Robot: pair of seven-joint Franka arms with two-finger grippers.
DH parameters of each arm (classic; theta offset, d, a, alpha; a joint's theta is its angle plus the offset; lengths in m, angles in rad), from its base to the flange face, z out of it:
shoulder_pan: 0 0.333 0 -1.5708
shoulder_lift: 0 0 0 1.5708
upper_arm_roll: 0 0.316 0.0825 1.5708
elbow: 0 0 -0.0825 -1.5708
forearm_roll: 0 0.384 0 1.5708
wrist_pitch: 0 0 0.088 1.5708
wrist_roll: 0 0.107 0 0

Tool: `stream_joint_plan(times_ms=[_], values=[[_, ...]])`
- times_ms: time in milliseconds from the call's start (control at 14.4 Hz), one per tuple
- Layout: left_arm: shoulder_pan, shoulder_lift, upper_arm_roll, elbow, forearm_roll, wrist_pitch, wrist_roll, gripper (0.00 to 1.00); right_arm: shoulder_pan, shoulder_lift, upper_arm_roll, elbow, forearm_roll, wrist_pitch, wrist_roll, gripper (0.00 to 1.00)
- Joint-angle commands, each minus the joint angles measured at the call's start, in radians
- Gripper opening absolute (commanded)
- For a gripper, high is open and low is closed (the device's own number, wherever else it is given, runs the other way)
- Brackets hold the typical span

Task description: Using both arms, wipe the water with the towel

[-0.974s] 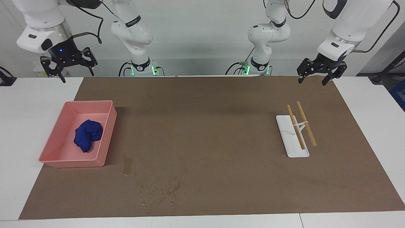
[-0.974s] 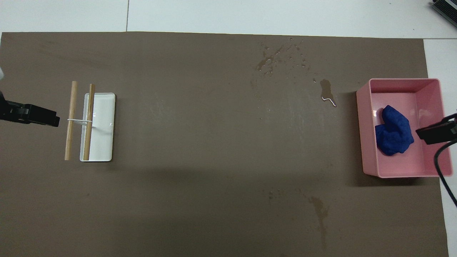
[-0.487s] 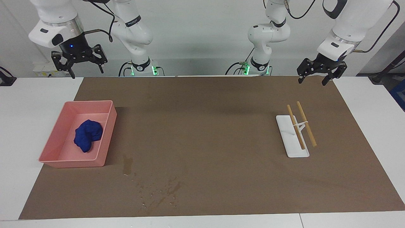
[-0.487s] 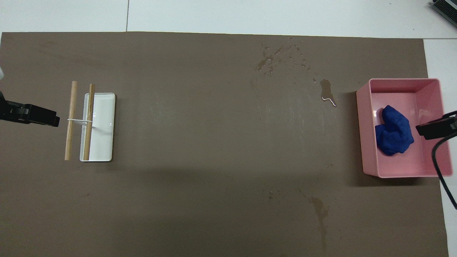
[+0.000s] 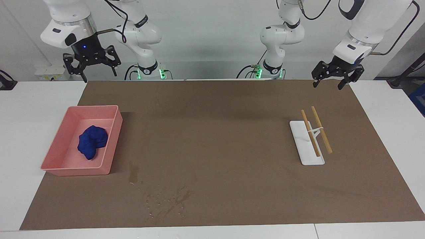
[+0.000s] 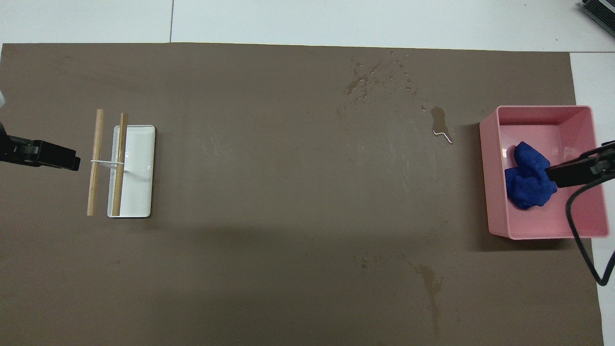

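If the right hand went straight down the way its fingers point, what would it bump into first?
Probably the bare white table near the brown mat's corner, though depth is unclear. The right hand hangs open, nearer the robots than the pink tray.

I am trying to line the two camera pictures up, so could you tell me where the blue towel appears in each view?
Facing view: the towel lies in the pink tray at that picture's left, toward the right arm's end of the table.
Overhead view: the towel lies in the same pink tray at that picture's right edge, partly covered by the raised right gripper.
Shared landmark: the water, beside the tray, farther from the robots.
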Motion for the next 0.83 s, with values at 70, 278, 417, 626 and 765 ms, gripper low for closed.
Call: stream_joint_plan(times_ms=[70, 278, 417, 626, 765], values=[[-0.008, -0.008, 0.005, -0.018, 0.019, 0.021, 0.004, 1.0, 0.059, 0.056, -0.053, 0.045, 0.005, -0.011, 0.02, 1.0], [-0.008, -0.01, 0.005, -0.018, 0.019, 0.021, 0.004, 1.0, 0.061, 0.078, -0.06, 0.085, 0.052, -0.064, 0.125, 1.0], [-0.008, -0.01, 0.007, -0.018, 0.019, 0.021, 0.004, 1.0, 0.047, 0.073, -0.063, 0.061, 0.068, -0.075, 0.146, 1.0], [-0.008, -0.01, 0.007, -0.018, 0.019, 0.021, 0.004, 1.0, 0.026, 0.049, -0.05, 0.006, 0.068, -0.088, 0.144, 1.0], [-0.008, -0.008, 0.007, -0.018, 0.019, 0.021, 0.004, 1.0, 0.01, 0.049, -0.037, 0.005, 0.068, -0.086, 0.144, 1.0]])
